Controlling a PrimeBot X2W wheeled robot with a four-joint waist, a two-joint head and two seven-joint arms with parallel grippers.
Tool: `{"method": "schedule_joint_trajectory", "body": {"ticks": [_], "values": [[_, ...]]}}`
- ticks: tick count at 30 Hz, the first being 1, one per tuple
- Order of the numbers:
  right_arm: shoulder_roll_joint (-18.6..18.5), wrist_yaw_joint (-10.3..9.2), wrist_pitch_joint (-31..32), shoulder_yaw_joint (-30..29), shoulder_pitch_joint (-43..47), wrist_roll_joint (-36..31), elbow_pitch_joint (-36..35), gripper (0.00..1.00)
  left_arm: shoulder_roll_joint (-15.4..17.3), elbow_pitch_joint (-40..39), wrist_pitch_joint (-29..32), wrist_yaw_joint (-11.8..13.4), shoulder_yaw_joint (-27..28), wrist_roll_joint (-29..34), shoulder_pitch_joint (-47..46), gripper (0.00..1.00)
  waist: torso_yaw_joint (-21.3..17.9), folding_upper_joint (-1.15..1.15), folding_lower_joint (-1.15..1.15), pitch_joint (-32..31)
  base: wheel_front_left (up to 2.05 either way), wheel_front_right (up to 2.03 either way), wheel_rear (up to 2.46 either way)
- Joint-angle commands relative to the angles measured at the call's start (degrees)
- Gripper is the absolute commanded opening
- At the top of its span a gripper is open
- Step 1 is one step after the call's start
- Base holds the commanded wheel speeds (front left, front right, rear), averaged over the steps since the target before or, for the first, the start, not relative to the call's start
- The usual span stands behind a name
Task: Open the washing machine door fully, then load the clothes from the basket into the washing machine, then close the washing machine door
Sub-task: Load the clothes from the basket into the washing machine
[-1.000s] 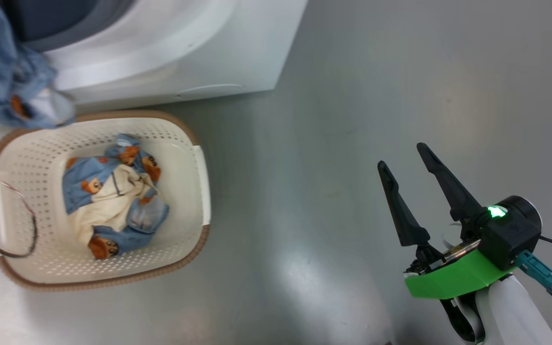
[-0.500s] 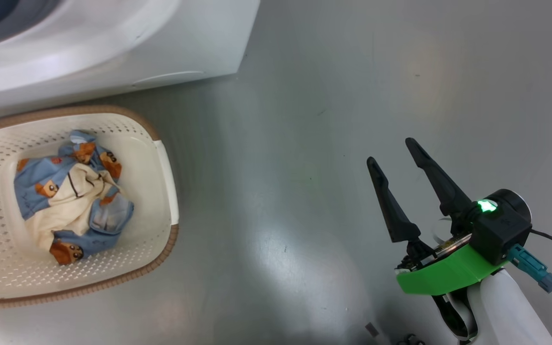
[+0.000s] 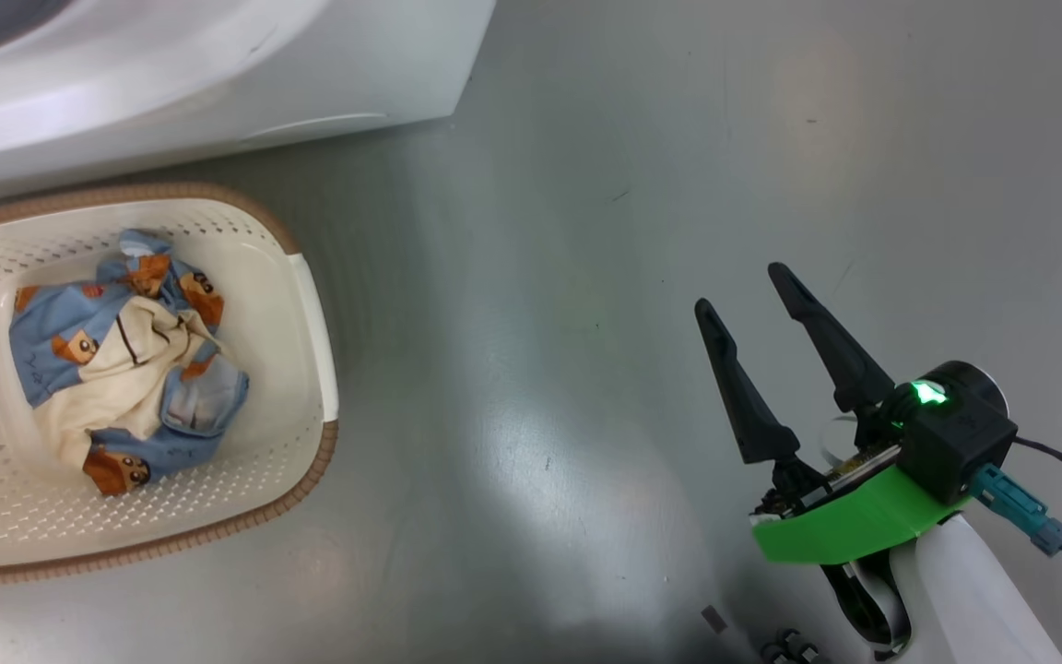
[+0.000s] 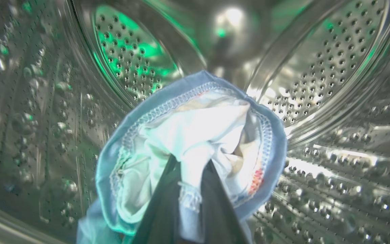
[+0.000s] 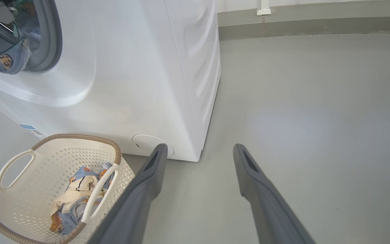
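Deep inside the drum [image 4: 317, 51], a blue-and-cream garment [image 4: 195, 125] is pinched between the nearly closed jaws of the left gripper [image 4: 191, 162], apparently clear of its wall, presumably for a drop well inside. Over the floor [image 3: 586, 231], the right gripper [image 3: 738, 287] is held wide open and empty, apparently parked out of the way. More clothes [image 3: 121, 369] are seen crumpled in the basket [image 3: 245, 207] just beside the machine [image 3: 218, 83], so loading is judged part done.

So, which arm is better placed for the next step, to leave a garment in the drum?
Left. The left gripper is shut on a blue garment inside the steel drum; the right gripper stands open over the floor, apart from the basket.
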Motion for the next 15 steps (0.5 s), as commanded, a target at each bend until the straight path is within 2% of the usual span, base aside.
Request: {"method": "schedule_joint_trajectory", "body": {"ticks": [1,2,3,4,5,15], "values": [[0.18,0.09,-0.68,1.63,0.23,0.28,-0.92,1.0,2.67,-0.35,0.69,-0.47,0.02,-0.36,-1.18,0.0,0.0,0.0,0.0,0.36,0.0,0.0,0.0],[0.2,0.09,-0.68,1.69,0.11,0.4,-0.89,1.0,2.66,0.35,1.29,-0.5,0.0,-0.52,-1.46,0.0,-0.04,0.0,0.0,0.48,0.0,0.0,0.0],[0.22,0.09,-0.68,1.71,0.0,0.52,-0.88,1.0,2.69,0.95,1.7,-0.35,-0.07,-0.55,-1.76,0.17,-0.06,0.0,0.0,0.61,0.0,0.0,0.0],[0.24,0.09,-0.68,1.7,-0.1,0.61,-0.85,1.0,2.66,1.6,2.22,-0.29,-0.12,-0.65,-2.05,0.62,-0.09,0.0,0.0,0.72,0.0,0.0,0.0],[0.25,0.09,-0.68,1.67,-0.2,0.68,-0.81,1.0,2.62,2.15,2.58,-0.3,-0.18,-0.75,-2.3,1.0,-0.1,0.0,0.0,0.79,0.0,0.0,0.0],[0.12,0.09,-0.69,1.13,-0.55,0.61,-0.72,1.0,1.91,5.33,0.13,-0.82,-1.69,-0.4,-1.64,1.0,1.14,0.0,0.0,-0.08,0.0,0.0,0.0]]}}
